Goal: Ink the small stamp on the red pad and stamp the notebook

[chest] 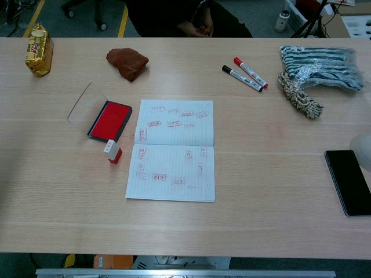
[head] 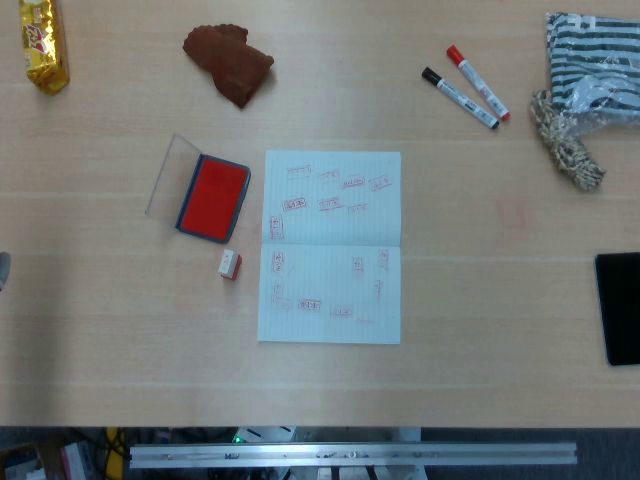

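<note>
Stamp (head: 230, 264) stands upright on the table (head: 480, 330) toward its left edge, just beside the near corner of the open red pad (head: 213, 197) and left of the notebook (head: 331, 246). Just the tip of the left hand shows at the left edge, so finger state can't be told. Left hand is probably nearer. Pad lid (head: 172, 176) lies open alongside; notebook already carries prints.

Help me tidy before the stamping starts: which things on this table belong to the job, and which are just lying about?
Belong to the job:
small stamp, standing by the pad
red ink pad, lid open
open notebook, already bearing red stamp marks

Just lying about:
two markers
brown lump
gold packet
striped bag
rope bundle
black phone

Just the tip of the left hand shows at the left edge.
</note>
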Controlling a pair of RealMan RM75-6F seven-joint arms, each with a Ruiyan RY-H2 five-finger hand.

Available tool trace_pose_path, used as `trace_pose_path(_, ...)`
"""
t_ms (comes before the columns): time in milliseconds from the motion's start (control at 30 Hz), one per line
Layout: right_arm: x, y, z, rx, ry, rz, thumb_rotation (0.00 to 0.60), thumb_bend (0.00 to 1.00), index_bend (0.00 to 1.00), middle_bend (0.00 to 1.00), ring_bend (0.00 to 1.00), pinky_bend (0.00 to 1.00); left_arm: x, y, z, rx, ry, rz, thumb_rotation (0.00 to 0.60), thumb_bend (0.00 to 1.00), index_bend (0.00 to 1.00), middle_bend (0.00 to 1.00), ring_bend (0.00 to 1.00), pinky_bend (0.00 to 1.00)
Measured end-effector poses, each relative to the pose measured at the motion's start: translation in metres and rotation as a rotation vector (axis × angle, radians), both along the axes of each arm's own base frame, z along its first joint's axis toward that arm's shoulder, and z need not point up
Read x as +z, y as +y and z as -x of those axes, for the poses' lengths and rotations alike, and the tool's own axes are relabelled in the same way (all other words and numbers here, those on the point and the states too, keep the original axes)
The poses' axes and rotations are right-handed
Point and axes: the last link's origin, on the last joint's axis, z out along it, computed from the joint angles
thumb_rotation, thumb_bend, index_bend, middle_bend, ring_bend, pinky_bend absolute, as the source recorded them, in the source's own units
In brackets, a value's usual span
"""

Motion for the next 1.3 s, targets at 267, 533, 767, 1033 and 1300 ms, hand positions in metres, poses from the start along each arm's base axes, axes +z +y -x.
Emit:
trace_pose_path(267, 0.003, -0.003, -0.003, 0.012, 0.005, 0.006, 0.6, 0.29, 0.41, 0.41, 0.34, 0.43, 0.002, 0.001, -0.003, -0.04, -0.021, 0.002, 0.6, 0.24, 0.25, 0.45, 0.45, 0.57)
trace_pose_path(533, 0.007, -0.01, -0.008, 0.016, 0.015, 0.009, 0.6, 0.29, 0.41, 0.41, 0.34, 0.43, -0.006, 0.012, -0.021, -0.222, -0.094, 0.15, 0.6, 0.24, 0.29, 0.51, 0.52, 0.78)
trace_pose_path(767, 0.006, -0.013, -0.013, 0.02, 0.025, 0.001, 0.6, 0.29, 0.41, 0.41, 0.34, 0.43, -0.029, 0.039, -0.047, -0.441, -0.055, 0.377, 0.6, 0.24, 0.31, 0.68, 0.68, 0.93)
trace_pose_path(1033, 0.005, -0.015, -0.015, 0.008, 0.035, -0.005, 0.6, 0.29, 0.41, 0.41, 0.34, 0.43, -0.061, 0.061, -0.066, -0.544, 0.026, 0.559, 0.6, 0.24, 0.33, 0.93, 0.96, 1.0)
trace_pose_path(1300, 0.003, -0.017, -0.014, -0.003, 0.04, -0.011, 0.6, 0.29, 0.41, 0.41, 0.34, 0.43, -0.096, 0.072, -0.075, -0.575, 0.15, 0.697, 0.6, 0.24, 0.33, 0.96, 1.0, 1.0)
